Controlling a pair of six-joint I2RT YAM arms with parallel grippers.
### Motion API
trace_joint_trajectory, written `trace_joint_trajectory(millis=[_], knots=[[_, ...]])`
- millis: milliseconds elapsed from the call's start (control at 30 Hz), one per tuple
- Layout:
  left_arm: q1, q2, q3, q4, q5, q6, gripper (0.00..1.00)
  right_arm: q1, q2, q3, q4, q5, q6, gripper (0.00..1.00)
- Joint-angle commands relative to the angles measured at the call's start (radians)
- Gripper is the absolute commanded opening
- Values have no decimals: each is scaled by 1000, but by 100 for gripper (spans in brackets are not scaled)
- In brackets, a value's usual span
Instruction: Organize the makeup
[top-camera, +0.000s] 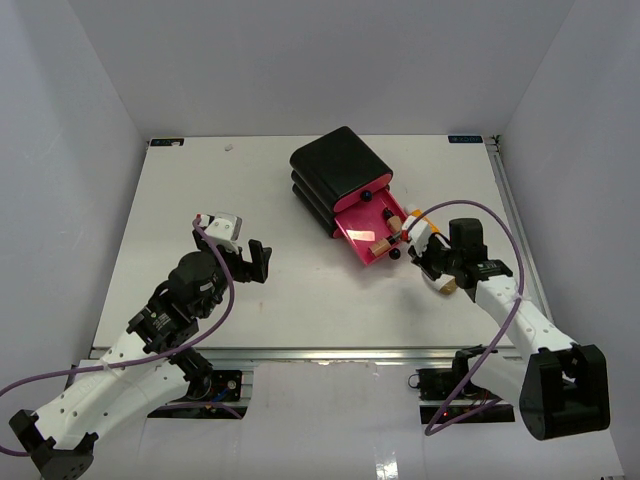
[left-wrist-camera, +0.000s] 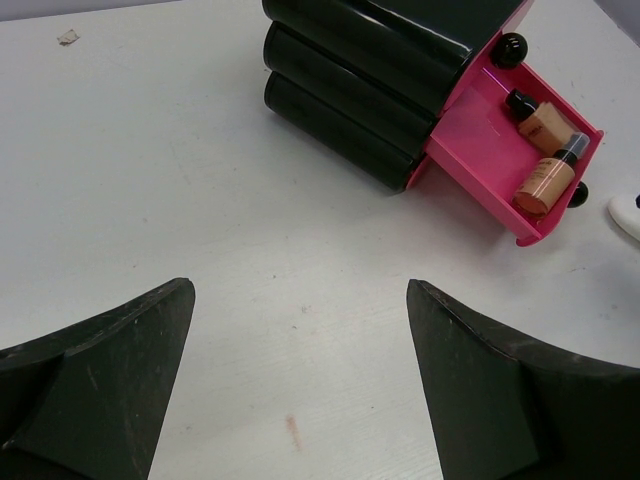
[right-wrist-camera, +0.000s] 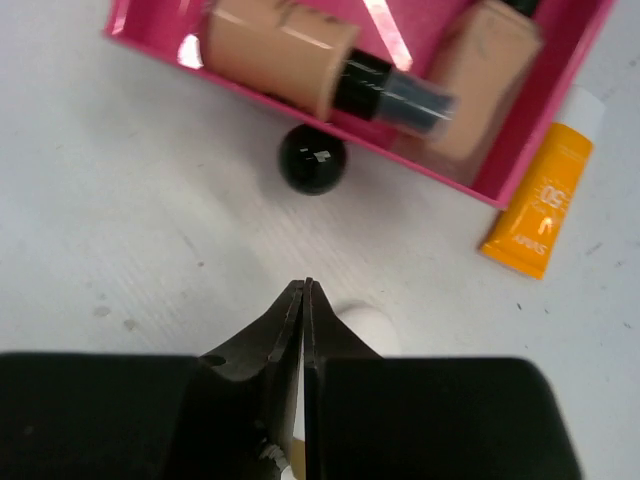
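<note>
Right pincer closed, left pincer wide, orange tube lying alongside pink drawer, cap pointing away

Tan bottles flat in drawer (orange tube just outside)

Right claw pinched shut near orange tube.

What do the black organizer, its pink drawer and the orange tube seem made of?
Black organizer: likely hard plastic, glossy, with light streaks along its rounded edges. Pink drawer: probably plastic or acrylic, glossy, showing bright reflections. Orange tube: probably soft plastic, smooth satin surface with white print.
</note>
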Motion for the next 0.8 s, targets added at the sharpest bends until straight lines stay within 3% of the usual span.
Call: trace_joint_trajectory(millis=[0, 767], knots=[[4, -8, -3, 22, 8, -6, 98, -2, 77, 92, 183, 132, 165, 8], [4, -6, -5, 25, 9, -3, 98, 7, 318, 262, 226, 105, 310, 8]])
